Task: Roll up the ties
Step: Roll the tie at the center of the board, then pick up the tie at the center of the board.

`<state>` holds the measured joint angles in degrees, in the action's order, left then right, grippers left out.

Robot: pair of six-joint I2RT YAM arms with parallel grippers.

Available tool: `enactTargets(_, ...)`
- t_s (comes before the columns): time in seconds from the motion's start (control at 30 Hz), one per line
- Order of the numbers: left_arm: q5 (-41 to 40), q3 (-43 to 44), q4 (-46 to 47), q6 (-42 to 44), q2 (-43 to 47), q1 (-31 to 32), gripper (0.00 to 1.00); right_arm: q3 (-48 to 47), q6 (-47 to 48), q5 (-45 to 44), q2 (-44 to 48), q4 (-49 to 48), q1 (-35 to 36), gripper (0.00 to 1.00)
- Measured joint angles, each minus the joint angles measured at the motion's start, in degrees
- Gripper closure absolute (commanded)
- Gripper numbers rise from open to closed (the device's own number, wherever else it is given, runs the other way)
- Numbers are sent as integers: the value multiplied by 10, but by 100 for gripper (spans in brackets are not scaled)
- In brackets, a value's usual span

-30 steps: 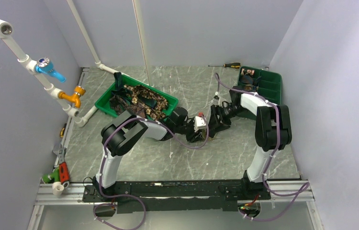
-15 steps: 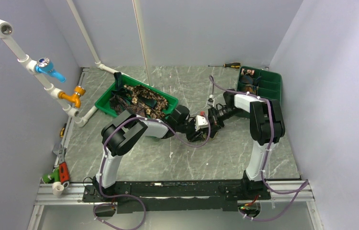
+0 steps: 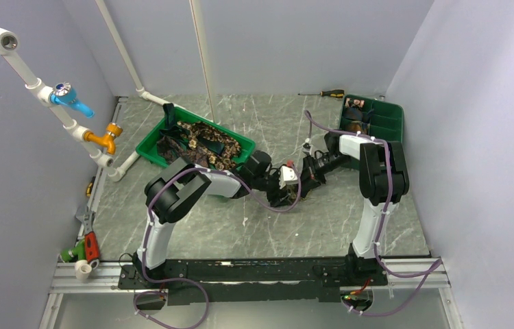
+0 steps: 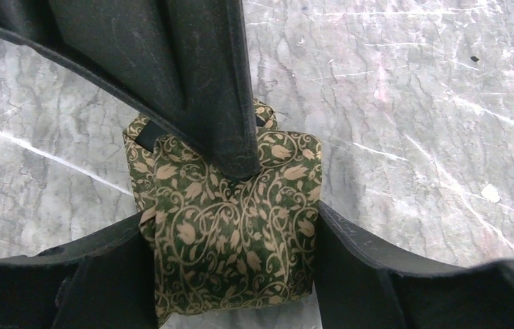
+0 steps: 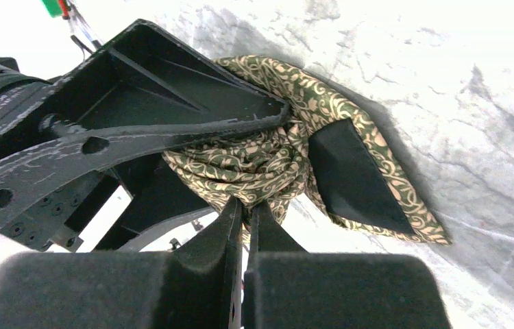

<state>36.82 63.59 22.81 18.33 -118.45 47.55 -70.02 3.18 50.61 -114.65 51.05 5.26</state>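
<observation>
A rolled tie (image 4: 234, 260), dark green with a tan leaf-scroll print, stands on the marble table top between the two fingers of my left gripper (image 4: 232, 219), which touch its left and right sides. My right gripper (image 5: 244, 205) is shut, pinching a fold of the same tie (image 5: 261, 161) at its tips; one of its fingers (image 4: 227, 137) reaches down onto the roll from above. From overhead both grippers, left (image 3: 283, 188) and right (image 3: 302, 179), meet at mid-table and hide the roll. More ties (image 3: 203, 140) lie heaped in the left green tray.
The left green tray (image 3: 146, 147) stands behind the left arm. A divided green tray (image 3: 391, 116) at the back right holds small coils (image 3: 356, 106). A screwdriver (image 3: 326, 93) lies by the back wall. White pipes with taps (image 3: 69, 99) run along the left wall.
My right gripper has closed on the tie's fold. The left gripper's fingers have spread wider around the roll.
</observation>
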Motion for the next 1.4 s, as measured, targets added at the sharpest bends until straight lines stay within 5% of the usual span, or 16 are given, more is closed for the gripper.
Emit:
enactTargets(0.17, 0, 24, -16, 3, -10, 3, 42, -3, -9, -20, -1, 5, -4, 100)
enactTargets(0.43, -2, 48, -41, 12, -21, 8, 77, -9, -19, -46, -1, 14, -5, 100)
enactTargets(0.53, -5, 50, -47, 17, -21, 9, 84, -13, -14, -50, 0, 21, -5, 76)
enactTargets(0.67, -7, 50, -47, 23, -21, 10, 86, -10, 21, -66, 11, 25, -17, 44)
enactTargets(0.97, -7, 48, -43, 35, -21, 11, 86, -3, 41, -107, 26, 8, -53, 22)
enactTargets(1.4, -7, 56, -56, 41, -23, 12, 85, 20, 43, 14, 13, -21, -52, 18)
